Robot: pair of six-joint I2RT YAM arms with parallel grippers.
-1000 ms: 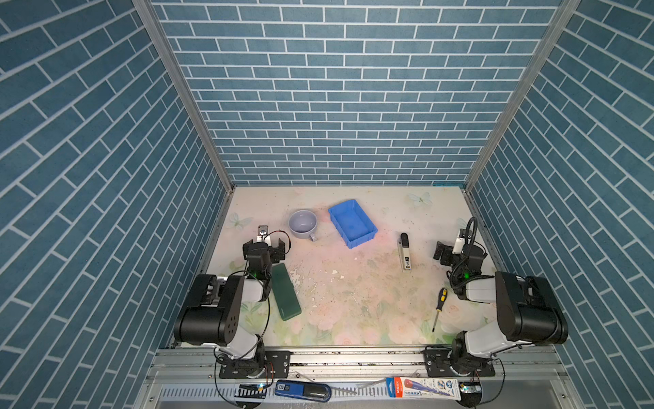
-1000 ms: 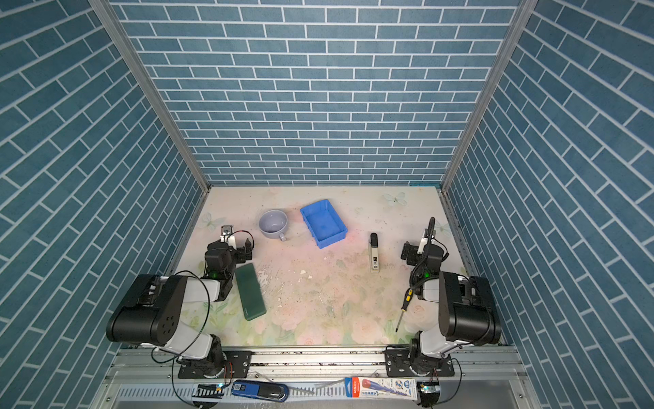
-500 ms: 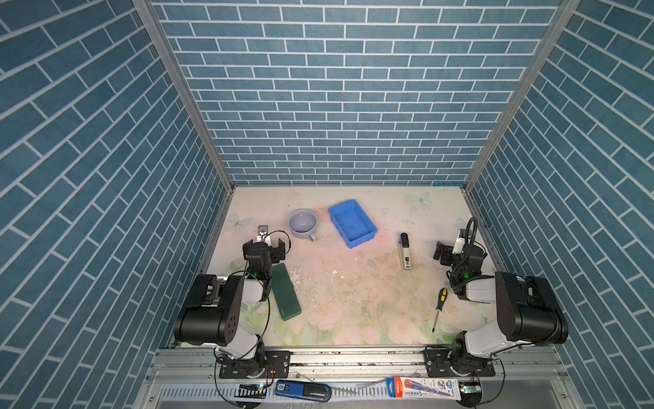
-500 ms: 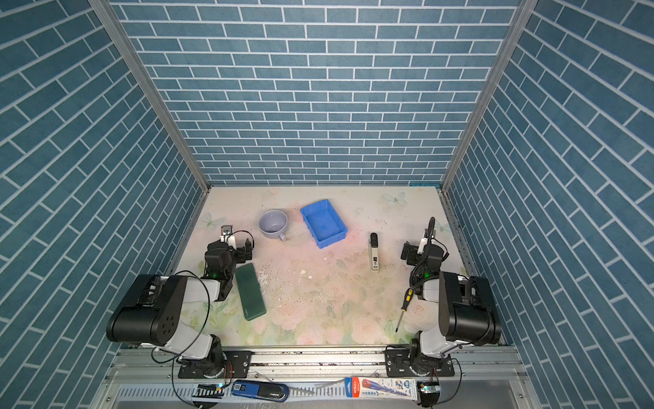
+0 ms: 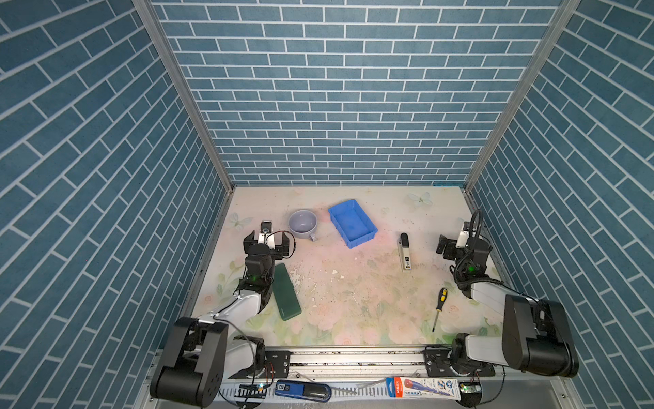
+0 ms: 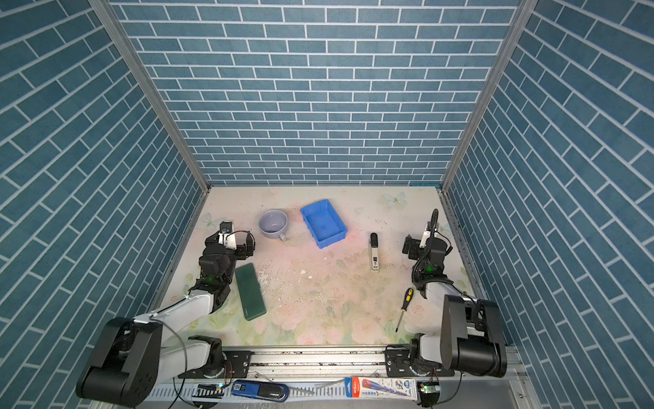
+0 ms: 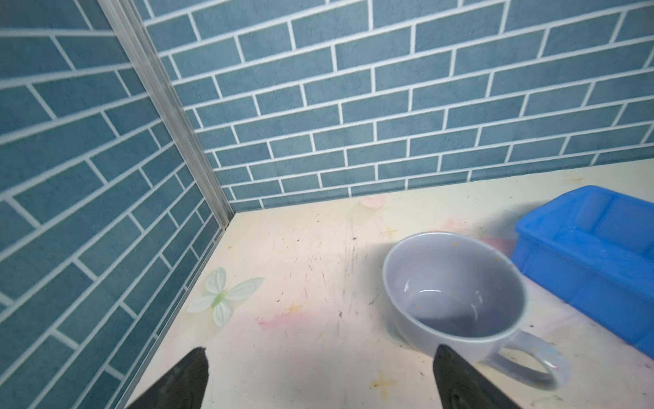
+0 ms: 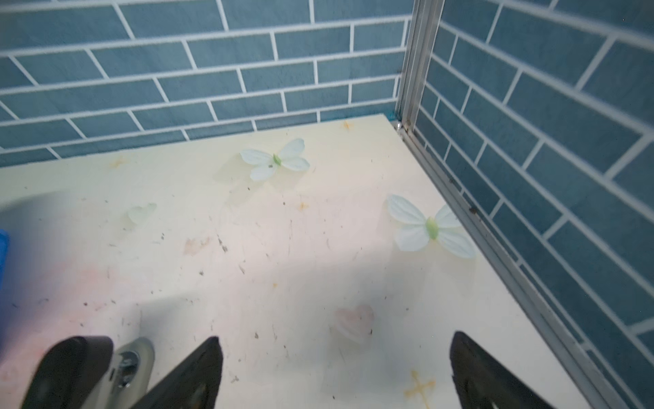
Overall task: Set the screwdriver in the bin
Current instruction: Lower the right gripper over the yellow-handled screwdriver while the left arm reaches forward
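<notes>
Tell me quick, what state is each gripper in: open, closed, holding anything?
Left gripper: open, holding nothing.
Right gripper: open, holding nothing.

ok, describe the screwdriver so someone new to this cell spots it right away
Start at the floral table, front right corner, beside the right arm. The screwdriver lies flat there, tip toward the front rail. Unlike the black-and-grey stick farther back, it has a yellow-and-black handle and a thin bare metal shaft.
</notes>
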